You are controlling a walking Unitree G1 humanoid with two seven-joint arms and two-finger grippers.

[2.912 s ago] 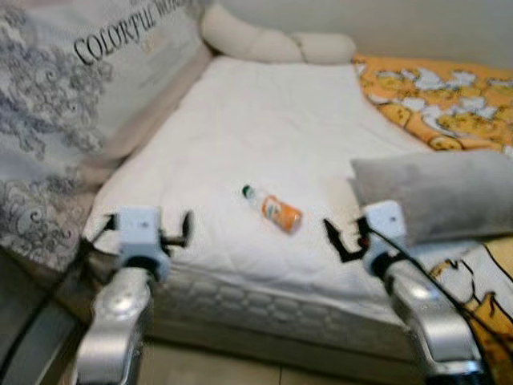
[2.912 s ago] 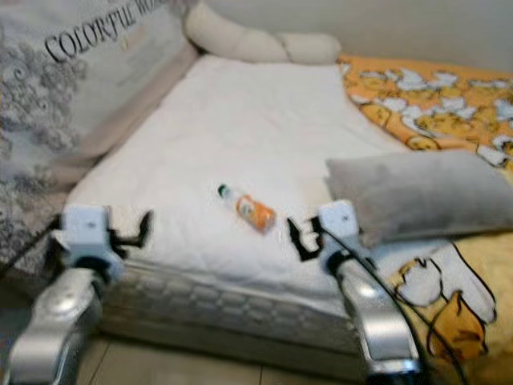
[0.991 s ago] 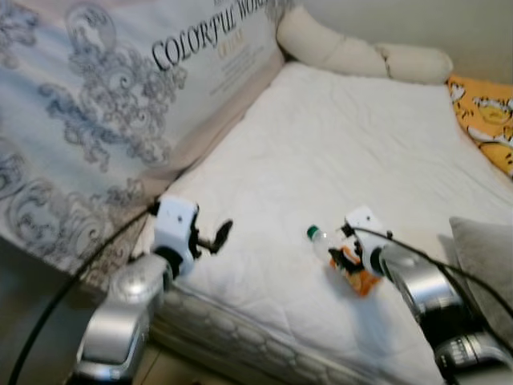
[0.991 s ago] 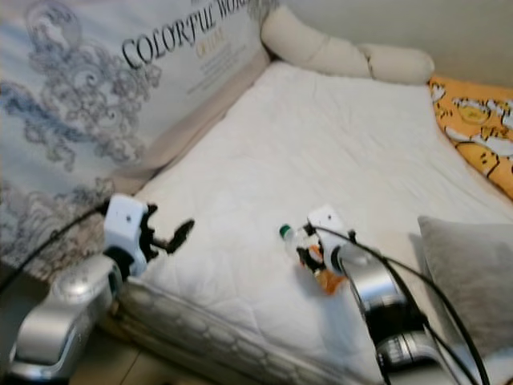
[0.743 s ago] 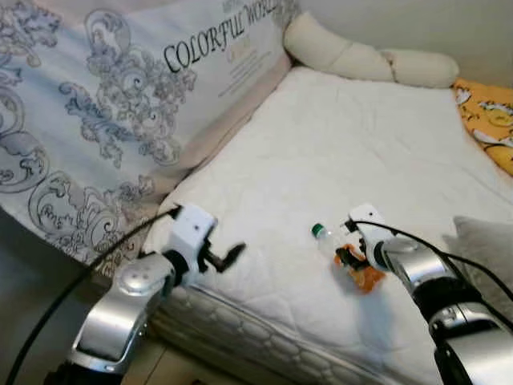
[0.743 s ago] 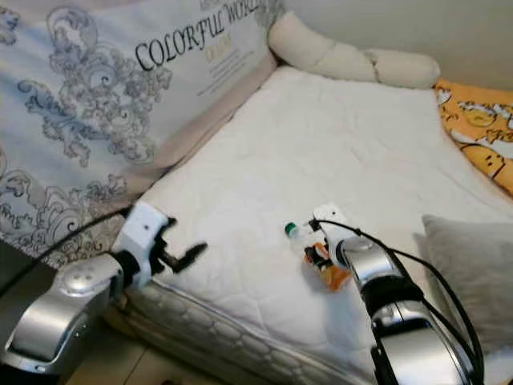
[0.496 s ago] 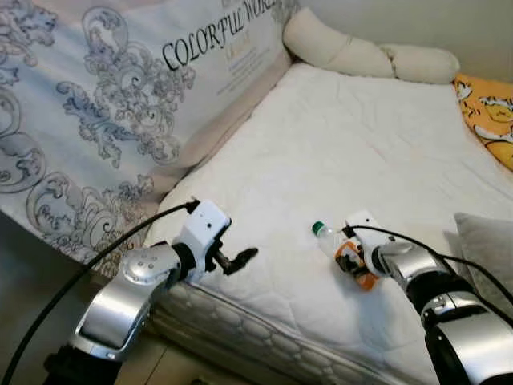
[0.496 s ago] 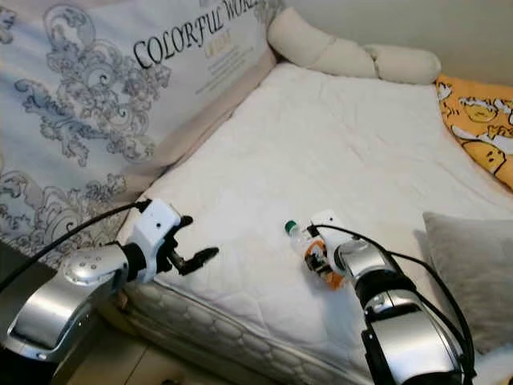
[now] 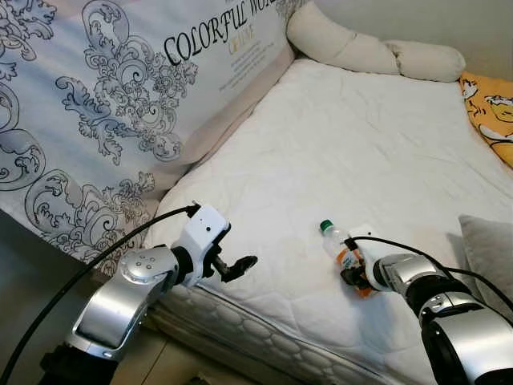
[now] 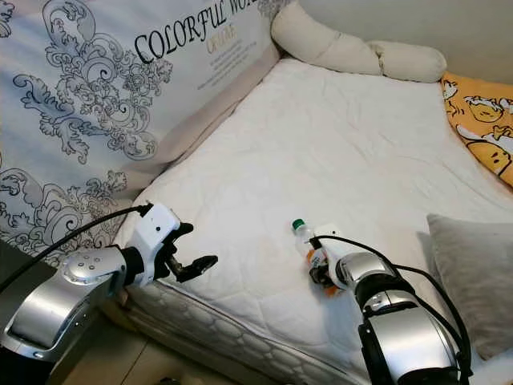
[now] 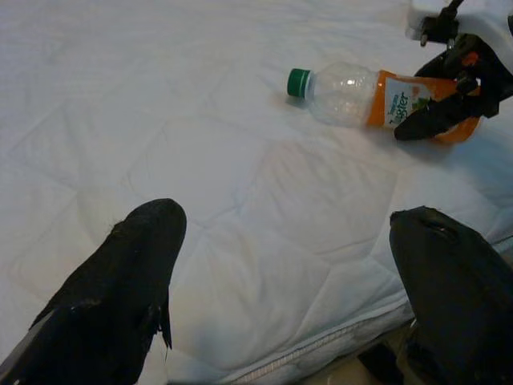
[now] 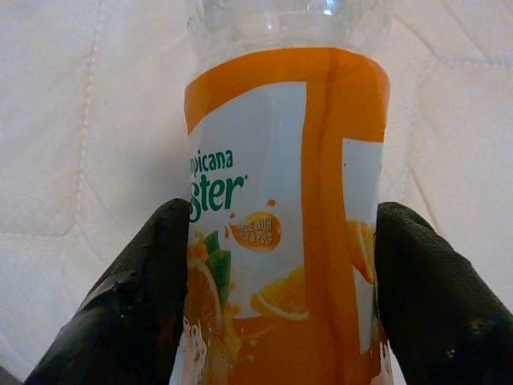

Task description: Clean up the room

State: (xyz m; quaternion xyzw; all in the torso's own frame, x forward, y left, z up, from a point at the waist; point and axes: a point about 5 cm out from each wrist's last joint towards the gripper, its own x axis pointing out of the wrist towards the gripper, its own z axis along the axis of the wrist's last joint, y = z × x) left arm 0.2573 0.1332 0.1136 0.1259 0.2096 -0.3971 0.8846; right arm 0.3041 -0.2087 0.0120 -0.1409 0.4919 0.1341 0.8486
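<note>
Right tool (image 9: 353,274) clamped around orange bottle (image 11: 377,97), base hidden; left tool (image 11: 288,313) wide, fingertips visible.

The large pale cloth panel with grey scrollwork (image 9: 120,104) leaning along the white quilted bed (image 9: 361,152) carries dark capitals that read "COLORFUL WO", cut off at the picture's edge, with a smaller gold line beneath them too small to read. The clear plastic bottle with an orange label and green cap (image 12: 284,208), lying on that bed, shows green letters "picana" above "ster" on a white patch of the label, both words cut at their start.
</note>
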